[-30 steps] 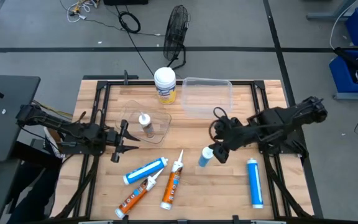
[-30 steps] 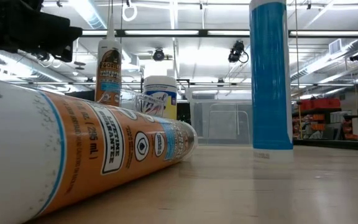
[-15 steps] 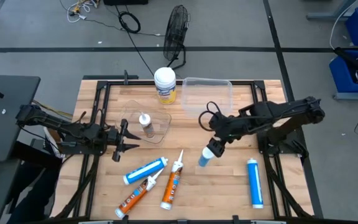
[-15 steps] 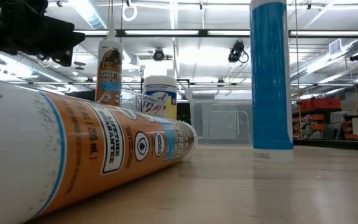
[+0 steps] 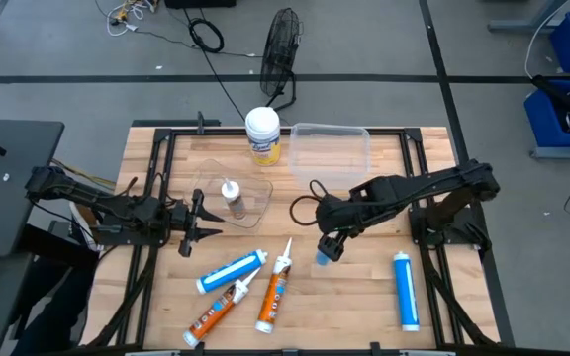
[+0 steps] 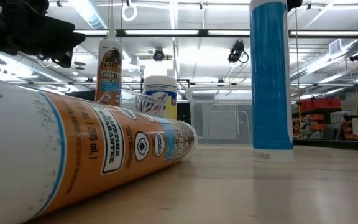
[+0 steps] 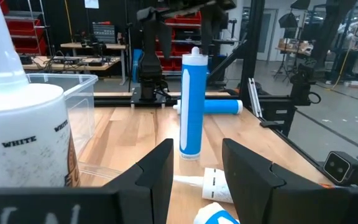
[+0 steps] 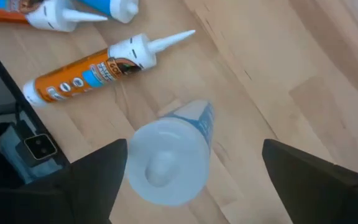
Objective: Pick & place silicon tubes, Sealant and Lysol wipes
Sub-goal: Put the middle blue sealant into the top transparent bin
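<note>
A blue silicone cartridge (image 5: 322,256) stands upright on its base right of the table's middle; it also shows in the low view (image 6: 271,74) and the left wrist view (image 7: 191,106). My right gripper (image 8: 194,146) is open above it, one finger on each side of its round top (image 8: 163,163), apart from it. My left gripper (image 5: 192,226) is open and empty at the table's left. The Lysol wipes canister (image 5: 262,135) stands upright at the far edge. A sealant cartridge (image 5: 233,198) stands in a clear tray.
A clear bin (image 5: 331,153) stands at the far side beside the Lysol wipes. One blue cartridge (image 5: 232,271) and two orange cartridges (image 5: 276,293) lie near the front edge. Another blue cartridge (image 5: 405,290) lies at the front right.
My right gripper has moved down to the top of the upright blue cartridge. The cartridge has stayed upright in place.
</note>
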